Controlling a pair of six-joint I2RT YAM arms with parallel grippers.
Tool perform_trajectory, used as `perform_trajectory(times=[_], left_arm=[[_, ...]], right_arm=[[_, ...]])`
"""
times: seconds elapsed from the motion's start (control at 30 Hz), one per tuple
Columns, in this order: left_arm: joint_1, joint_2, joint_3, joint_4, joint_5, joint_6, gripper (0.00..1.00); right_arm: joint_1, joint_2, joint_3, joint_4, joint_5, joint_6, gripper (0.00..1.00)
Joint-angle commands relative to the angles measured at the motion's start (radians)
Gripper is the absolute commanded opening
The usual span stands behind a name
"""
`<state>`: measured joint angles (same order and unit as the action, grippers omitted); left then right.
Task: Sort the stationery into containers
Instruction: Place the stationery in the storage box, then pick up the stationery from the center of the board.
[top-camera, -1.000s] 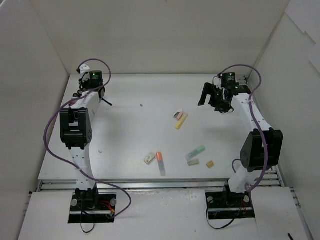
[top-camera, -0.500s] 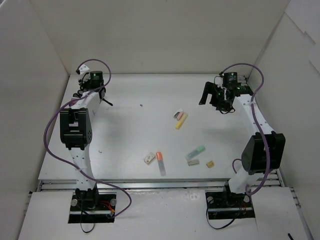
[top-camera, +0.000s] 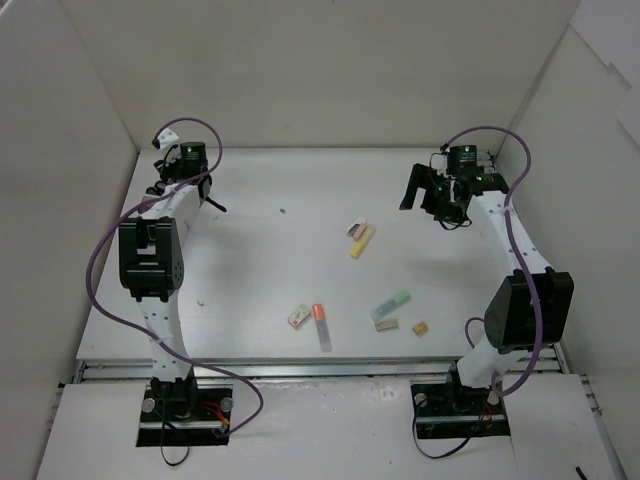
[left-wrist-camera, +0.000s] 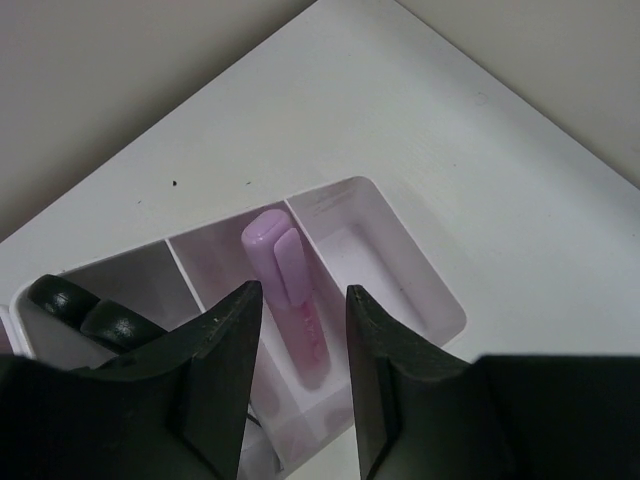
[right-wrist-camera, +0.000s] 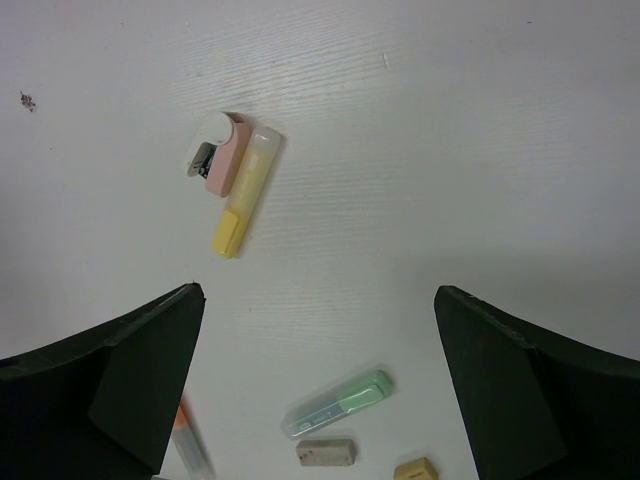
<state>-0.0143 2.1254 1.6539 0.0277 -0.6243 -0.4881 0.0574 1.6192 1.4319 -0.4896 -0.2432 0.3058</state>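
Observation:
My left gripper (left-wrist-camera: 300, 335) is open and empty, just above the white organiser (left-wrist-camera: 425, 300) at the far left of the table. A pink highlighter (left-wrist-camera: 290, 290) lies in its middle compartment, between my fingers. Black scissors handles (left-wrist-camera: 85, 310) sit in the left compartment. In the top view the left gripper (top-camera: 203, 197) hides the organiser. My right gripper (right-wrist-camera: 318, 300) is wide open and empty, high above the table at the far right (top-camera: 426, 198). Below it lie a yellow highlighter (right-wrist-camera: 243, 192), a green highlighter (right-wrist-camera: 340, 403), a grey eraser (right-wrist-camera: 327, 452), a tan eraser (right-wrist-camera: 415, 469) and an orange highlighter (right-wrist-camera: 188, 445).
A pink-and-white item (right-wrist-camera: 215, 150) lies touching the yellow highlighter. A small whitish item (top-camera: 299, 316) lies left of the orange highlighter (top-camera: 321, 325). White walls close in the table at the back and both sides.
The right arm's elbow has swung right and nearer, while its gripper stayed almost in place. The left arm has barely moved.

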Motion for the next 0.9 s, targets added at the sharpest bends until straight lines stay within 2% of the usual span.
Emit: perform_trajectory(times=[0.0, 0.13, 0.23, 0.47, 0.57, 0.77, 0.87], left_arm=[[0.0, -0.093, -0.006, 0.0, -0.012, -0.014, 0.35], [0.0, -0.113, -0.014, 0.009, 0.008, -0.01, 0.37], [-0.009, -0.13, -0.017, 0.021, 0.02, -0.001, 0.46], [-0.039, -0.192, -0.025, 0.064, 0.035, 0.06, 0.79], [-0.059, -0.225, -0.026, 0.077, 0.044, 0.098, 0.89], [-0.105, -0.295, -0.032, 0.074, 0.058, 0.163, 1.0], [-0.124, -0.332, -0.039, 0.051, 0.093, 0.174, 1.0]], right_arm=[[-0.005, -0.062, -0.001, 0.026, 0.012, -0.001, 0.98], [-0.005, -0.07, -0.002, 0.028, 0.008, -0.004, 0.98], [-0.007, -0.077, -0.004, 0.028, 0.005, -0.008, 0.98], [-0.005, -0.111, -0.014, 0.036, -0.002, -0.016, 0.98], [-0.005, -0.124, -0.016, 0.043, -0.01, -0.016, 0.98], [0.03, -0.151, -0.025, 0.056, 0.01, -0.031, 0.98], [0.068, -0.162, -0.03, 0.059, 0.042, -0.046, 0.98]])
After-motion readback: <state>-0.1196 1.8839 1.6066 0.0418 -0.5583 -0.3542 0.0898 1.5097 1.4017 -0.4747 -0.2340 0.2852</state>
